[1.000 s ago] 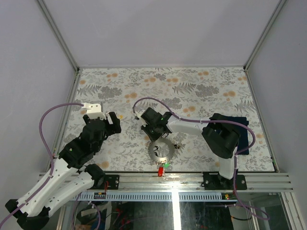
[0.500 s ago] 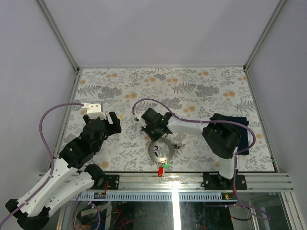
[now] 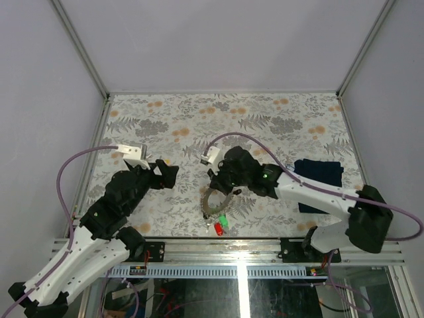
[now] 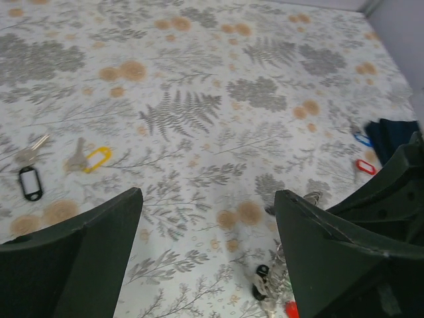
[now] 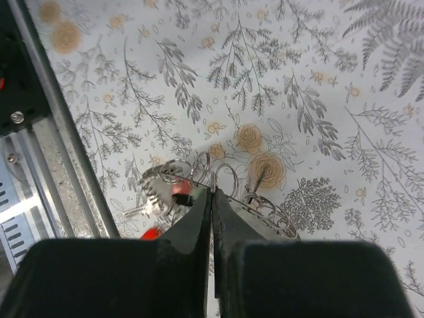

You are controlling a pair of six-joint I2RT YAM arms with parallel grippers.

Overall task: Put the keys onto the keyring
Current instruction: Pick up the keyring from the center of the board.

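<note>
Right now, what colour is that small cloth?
Dark blue; the cloth shows best in the top external view.

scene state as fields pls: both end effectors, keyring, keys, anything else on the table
left end effector: open, empty, left of the keyring
right end effector: shut, apparently pinching the keyring's edge
keyring: tilted, near the table's front edge
red- and green-tagged keys: bunched at the keyring's near side; attachment unclear
yellow-tagged key, black-tagged key: loose, apart from the keyring
dark blue cloth: right side of table
</note>
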